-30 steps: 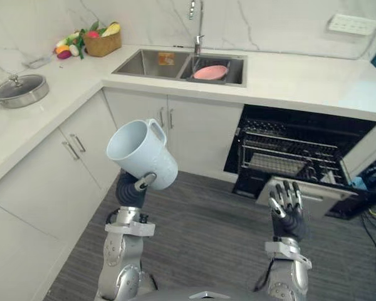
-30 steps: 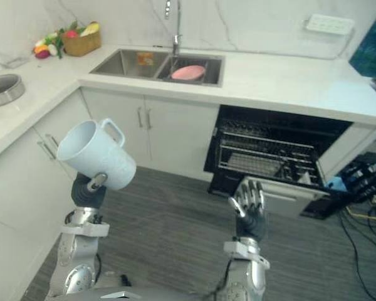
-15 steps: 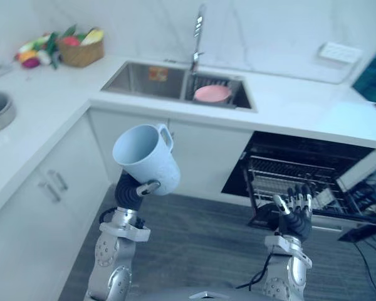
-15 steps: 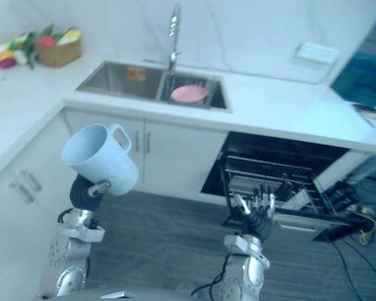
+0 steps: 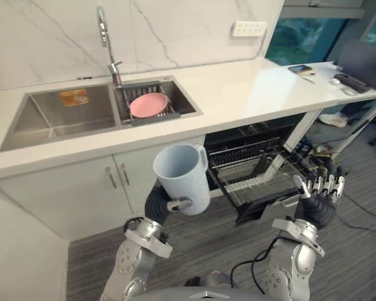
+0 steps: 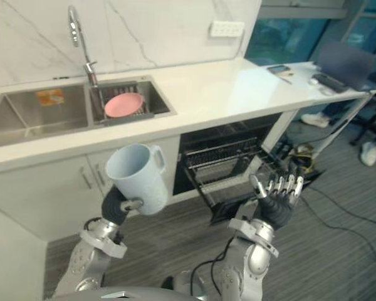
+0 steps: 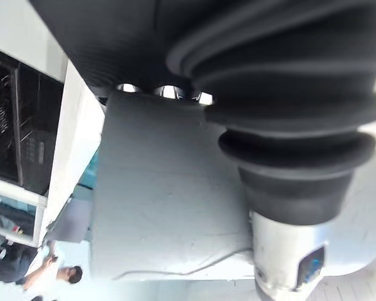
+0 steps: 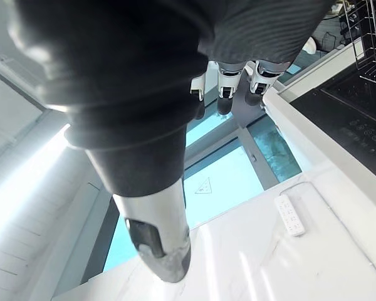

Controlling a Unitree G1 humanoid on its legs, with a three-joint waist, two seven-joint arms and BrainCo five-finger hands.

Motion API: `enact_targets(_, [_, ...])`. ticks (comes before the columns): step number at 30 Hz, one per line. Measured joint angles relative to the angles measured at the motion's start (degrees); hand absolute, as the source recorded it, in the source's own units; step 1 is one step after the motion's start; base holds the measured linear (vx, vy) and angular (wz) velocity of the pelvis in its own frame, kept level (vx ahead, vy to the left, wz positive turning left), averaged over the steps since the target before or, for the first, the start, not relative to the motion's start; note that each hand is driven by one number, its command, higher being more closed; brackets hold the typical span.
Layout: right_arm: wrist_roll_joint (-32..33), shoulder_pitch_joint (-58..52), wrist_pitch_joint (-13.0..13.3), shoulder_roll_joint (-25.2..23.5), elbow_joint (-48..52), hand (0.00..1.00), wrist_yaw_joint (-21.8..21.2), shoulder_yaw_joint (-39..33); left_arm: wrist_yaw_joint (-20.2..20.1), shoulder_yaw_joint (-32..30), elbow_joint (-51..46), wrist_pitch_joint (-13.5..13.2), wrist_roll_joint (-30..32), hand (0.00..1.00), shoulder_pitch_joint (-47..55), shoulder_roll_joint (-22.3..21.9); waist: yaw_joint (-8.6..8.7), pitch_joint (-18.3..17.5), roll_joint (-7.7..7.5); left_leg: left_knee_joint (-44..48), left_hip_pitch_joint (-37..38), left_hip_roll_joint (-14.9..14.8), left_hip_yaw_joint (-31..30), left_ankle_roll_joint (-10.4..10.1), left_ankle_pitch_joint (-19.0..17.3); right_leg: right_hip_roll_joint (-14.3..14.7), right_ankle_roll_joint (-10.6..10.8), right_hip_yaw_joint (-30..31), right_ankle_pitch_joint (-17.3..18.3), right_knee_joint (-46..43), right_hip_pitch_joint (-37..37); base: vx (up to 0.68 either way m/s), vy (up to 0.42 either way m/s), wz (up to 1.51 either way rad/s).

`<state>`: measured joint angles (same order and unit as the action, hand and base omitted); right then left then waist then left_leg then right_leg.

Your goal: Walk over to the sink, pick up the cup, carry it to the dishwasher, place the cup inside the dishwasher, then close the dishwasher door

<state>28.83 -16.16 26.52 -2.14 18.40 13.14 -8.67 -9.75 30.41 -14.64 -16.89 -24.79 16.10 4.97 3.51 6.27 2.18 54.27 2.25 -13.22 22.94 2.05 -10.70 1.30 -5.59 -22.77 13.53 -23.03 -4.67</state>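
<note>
A pale blue cup (image 5: 183, 177) with a handle is held up in my left hand (image 5: 161, 202), mouth upward, in front of the white cabinets below the sink; my thumb (image 5: 177, 204) curls against its wall. The left wrist view shows the cup's side (image 7: 169, 200) close against my fingers. The dishwasher (image 5: 257, 163) stands open under the counter to the right, its wire rack (image 5: 247, 172) pulled out. My right hand (image 5: 319, 197) is raised with straight fingers, empty, just right of the rack. The double sink (image 5: 88, 113) lies in the counter behind the cup.
A pink plate (image 5: 148, 105) rests in the sink's right basin beside the tap (image 5: 106, 41). The white counter (image 5: 250, 84) runs right to a desk with a laptop (image 5: 363, 63). A person's shoes (image 5: 335, 119) show on the floor at the far right.
The camera has swung to the right: the sink now sits upper left and the dishwasher is centred. The cup stays in my left hand, now more upright; the right hand stays raised and open.
</note>
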Motion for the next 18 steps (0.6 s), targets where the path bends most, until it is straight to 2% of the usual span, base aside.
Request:
enact_targets(1, [-0.03,0.07,-0.41,0.12,1.31,0.00,-0.03,0.44,0.48,0.76,0.02,0.01,0.41,1.00,0.22,0.05,-0.18,-0.17,-0.62,4.08,-2.06,-0.88,-1.25,-0.30,3.01,0.79,0.23,1.81,-0.44,1.75,1.21,0.27,0.079,-1.37])
enact_targets(2, [-0.78,0.98,-0.46,0.74,3.57,0.00,-0.09,1.05,0.93,1.59,0.05,0.04,1.54,1.00,0.41,0.61,-0.37,-0.23,0.64,6.53,-5.45,-0.69,-4.27,-1.38,-0.22,2.05,-0.21,5.68,-2.24,4.74,3.03,0.32,0.159,-1.40])
enact_targets(3, [-1.83,1.96,-0.48,1.34,3.15,0.00,-0.08,1.05,1.08,1.67,0.30,0.13,1.98,1.00,0.42,0.61,-0.28,-0.15,1.27,3.98,-6.67,0.47,-6.06,-1.75,-3.06,2.38,-0.60,8.03,-2.62,5.75,3.74,0.26,0.152,-1.61])
enact_targets(4, [-1.94,2.50,-1.10,2.03,2.42,0.00,-0.04,1.16,1.43,1.66,0.76,0.19,2.26,1.00,0.40,0.53,-0.39,-0.18,1.41,-0.88,-7.27,2.17,-7.83,-1.94,-5.60,2.35,-0.98,10.72,-2.97,6.46,4.23,0.27,0.170,-1.53])
enact_targets(5, [-1.91,3.07,-2.68,3.16,1.47,0.00,-0.10,1.19,1.92,1.53,1.60,0.22,2.47,1.00,0.42,0.40,-0.73,-0.18,1.20,-10.13,-7.28,5.61,-12.08,-1.99,-8.21,2.15,-1.05,15.08,-3.71,7.62,5.16,0.28,0.194,-1.45])
enact_targets(6, [-1.91,3.63,-3.34,3.77,0.70,0.00,-0.18,1.30,1.94,1.30,2.10,0.29,2.48,1.00,0.41,0.32,-1.01,-0.17,1.07,-15.55,-7.11,7.50,-14.88,-2.64,-8.60,1.96,-0.75,17.18,-4.05,8.44,5.57,0.28,0.208,-1.73])
enact_targets(7, [-1.62,4.88,-4.76,4.72,-0.53,0.00,-0.64,1.35,2.02,0.94,2.24,0.47,2.49,1.00,0.44,0.31,-1.73,-0.12,1.02,-25.25,-7.13,10.54,-21.18,-3.36,-8.27,1.69,0.00,21.01,-4.65,9.88,6.15,0.21,0.184,-1.40])
enact_targets(8, [-1.46,5.63,-5.47,5.14,-1.53,0.00,-1.15,1.38,2.05,0.84,2.24,0.50,2.50,1.00,0.44,0.34,-1.93,-0.07,0.99,-29.25,-7.27,11.50,-24.12,-3.95,-7.48,1.65,0.31,22.77,-4.79,10.53,6.61,0.18,0.193,-1.56])
enact_targets(9, [-1.06,6.36,-6.96,6.16,-3.20,0.00,-2.06,1.56,2.03,0.91,2.23,0.55,2.64,1.00,0.42,0.41,-2.03,-0.05,1.03,-34.37,-8.04,12.20,-28.13,-4.81,-4.72,1.62,1.36,25.57,-4.53,11.52,7.71,0.28,0.315,-1.22])
enact_targets(10, [-0.95,5.95,-8.44,6.71,-3.97,0.00,-2.70,1.80,1.99,1.22,2.19,0.62,2.79,1.00,0.46,0.49,-2.21,-0.06,1.07,-36.15,-8.01,12.01,-28.90,-5.09,0.67,1.68,2.88,27.69,-3.71,11.74,8.89,0.30,0.326,-1.08])
enact_targets(11, [-0.95,5.65,-8.94,6.93,-3.84,0.00,-2.90,1.99,1.95,1.32,2.07,0.64,2.98,1.00,0.60,0.51,-2.42,-0.27,1.35,-36.34,-7.57,11.70,-28.36,-4.60,3.79,1.83,3.67,28.61,-3.34,11.59,9.34,0.32,0.354,-0.84])
enact_targets(13, [-1.02,5.53,-9.49,7.00,-3.48,0.00,-3.14,3.25,1.88,1.47,1.75,1.13,2.98,1.00,-0.83,1.44,-2.33,-1.52,-0.87,-35.60,-7.20,13.25,-24.62,-2.57,2.89,-0.87,5.77,31.60,-2.22,11.31,9.52,0.29,0.325,-0.54])
enact_targets(14, [-1.01,5.82,-9.57,7.00,-3.48,0.00,-3.20,3.49,1.87,1.50,1.66,1.26,2.95,1.00,-1.69,1.64,-2.51,-1.20,-1.65,-35.66,-7.18,13.74,-24.07,-2.47,2.89,-1.50,6.01,32.01,-2.09,11.36,9.35,0.23,0.295,-0.27])
enact_targets(16, [-0.63,6.13,-11.46,6.72,-3.45,0.00,-4.01,3.40,1.85,2.61,1.66,2.29,2.48,1.00,-4.11,2.63,-3.00,-0.28,-3.87,-36.37,-6.13,15.07,-22.31,-1.79,2.48,-3.29,6.62,31.94,-2.25,11.29,9.50,0.14,0.224,-0.21])
enact_targets(18, [-0.01,6.10,-11.84,5.77,-3.55,0.00,-5.16,3.42,1.82,3.85,1.69,2.36,2.51,1.00,-3.82,3.27,-3.53,-0.24,-3.99,-39.12,-2.96,15.13,-20.84,-0.52,1.89,-3.57,6.86,30.04,-2.34,8.07,8.90,0.10,0.145,-0.42])
